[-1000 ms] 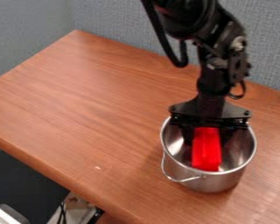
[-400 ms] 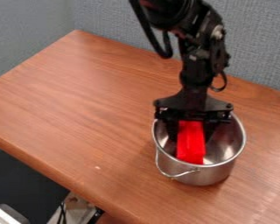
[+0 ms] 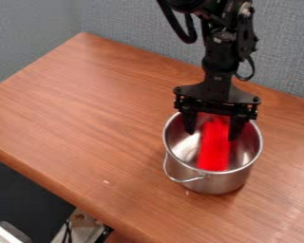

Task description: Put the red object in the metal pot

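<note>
Release done: the red object (image 3: 217, 147) lies inside the metal pot (image 3: 186, 169).
Your jaws stand open; lift the gripper (image 3: 218, 114) straight up, clear of the rim.

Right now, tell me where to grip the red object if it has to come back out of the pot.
Grip the red object near its upper end, coming straight down from above. It leans lengthwise inside the metal pot, whose walls block any sideways approach. Set the fingers across its narrow width; the open gripper already hangs just above that end.
</note>
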`<state>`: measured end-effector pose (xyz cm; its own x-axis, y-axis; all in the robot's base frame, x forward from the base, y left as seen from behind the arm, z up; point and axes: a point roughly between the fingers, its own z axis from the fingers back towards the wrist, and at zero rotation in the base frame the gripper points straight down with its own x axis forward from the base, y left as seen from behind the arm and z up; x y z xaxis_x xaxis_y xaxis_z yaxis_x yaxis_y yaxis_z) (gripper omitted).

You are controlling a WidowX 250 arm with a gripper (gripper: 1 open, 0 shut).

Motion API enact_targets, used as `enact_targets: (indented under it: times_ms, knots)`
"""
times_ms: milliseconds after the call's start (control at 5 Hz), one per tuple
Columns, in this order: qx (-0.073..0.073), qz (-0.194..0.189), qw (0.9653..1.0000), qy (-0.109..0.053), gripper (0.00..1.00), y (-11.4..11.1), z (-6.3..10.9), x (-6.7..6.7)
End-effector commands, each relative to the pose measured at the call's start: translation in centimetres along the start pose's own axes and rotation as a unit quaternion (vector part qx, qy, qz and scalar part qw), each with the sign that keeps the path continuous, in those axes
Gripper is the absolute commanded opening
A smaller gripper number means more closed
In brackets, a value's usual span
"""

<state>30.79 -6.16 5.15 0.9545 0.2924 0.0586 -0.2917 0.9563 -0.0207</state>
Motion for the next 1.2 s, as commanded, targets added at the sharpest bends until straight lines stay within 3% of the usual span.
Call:
enact_targets:
  times_ms: [0,200,600,800,1000]
  knots:
    - [-0.013,-0.017,0.9992,-0.033,1.0,-1.3,1.9,-0.5]
    - [-0.013,-0.027,0.9987,-0.041,1.0,-2.2,2.0,-1.2]
    - [-0.012,-0.049,0.9984,-0.026,1.0,-1.7,1.3,-0.8]
    - [-0.018,-0.098,0.9947,-0.027,1.0,-1.5,0.0,-0.3]
    - [-0.021,-0.147,0.9886,-0.024,1.0,-1.2,-1.9,0.2]
